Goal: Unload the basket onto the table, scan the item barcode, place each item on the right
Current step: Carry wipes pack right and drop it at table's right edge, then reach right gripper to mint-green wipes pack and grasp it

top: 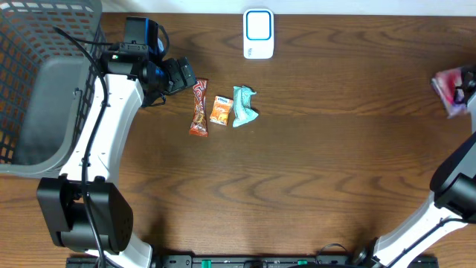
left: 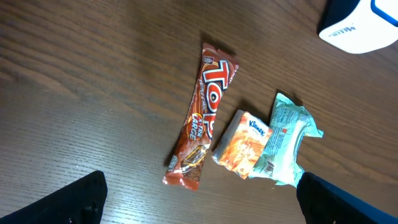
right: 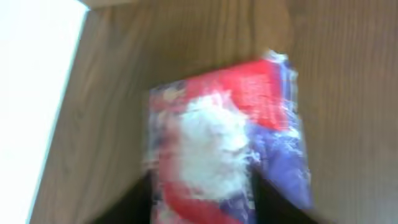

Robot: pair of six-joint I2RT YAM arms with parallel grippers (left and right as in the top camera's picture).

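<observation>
The right gripper was at the far right edge of the table, with a red and blue packet between its fingers. The wrist view was blurred, so I cannot tell whether the jaws were clamped on the packet or already loose around it. This place is well apart from the white scanner at the back edge, so I judge that the step in hand was putting this item aside, not scanning it. The left gripper hung with its jaws spread wide and held nothing, just beside a chocolate bar, an orange packet and a teal packet, which lay close together. The next move probably calls for the left arm to descend on one snack, most likely the bar, and close on it without pushing the neighbours.
</observation>
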